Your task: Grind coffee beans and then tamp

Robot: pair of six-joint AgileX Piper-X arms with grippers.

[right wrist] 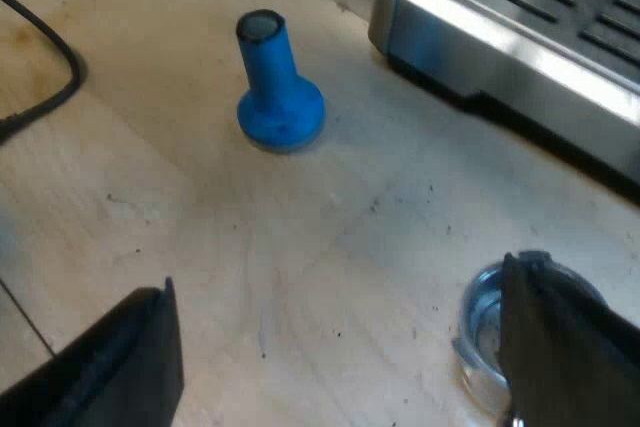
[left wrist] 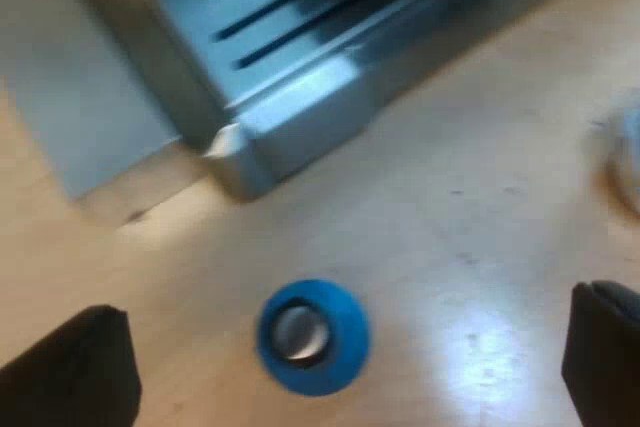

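Wooden table: bare pale wood, with all items below resting on it.

Coffee machine: the front corner of its slotted metal tray is seen from the left wrist view. The same tray is seen from the right wrist view. It stands flat on the table.

Left gripper: fingers spread wide and grasping nothing. It hangs above the table directly over the tamper, which is seen end-on between the two fingers and touches neither.

Right gripper: fingers spread wide, released, with bare table between them.

Tamper: blue, standing upright on its broad base with its grey-capped narrow end up. It is on the table near the tray's corner but apart from it, and well apart from the right gripper.

Metal holder: only its round basket rim is seen, lying on the table just beside one finger of the right gripper, which partly hides it. Whether finger and rim touch cannot be told. The handle is hidden.
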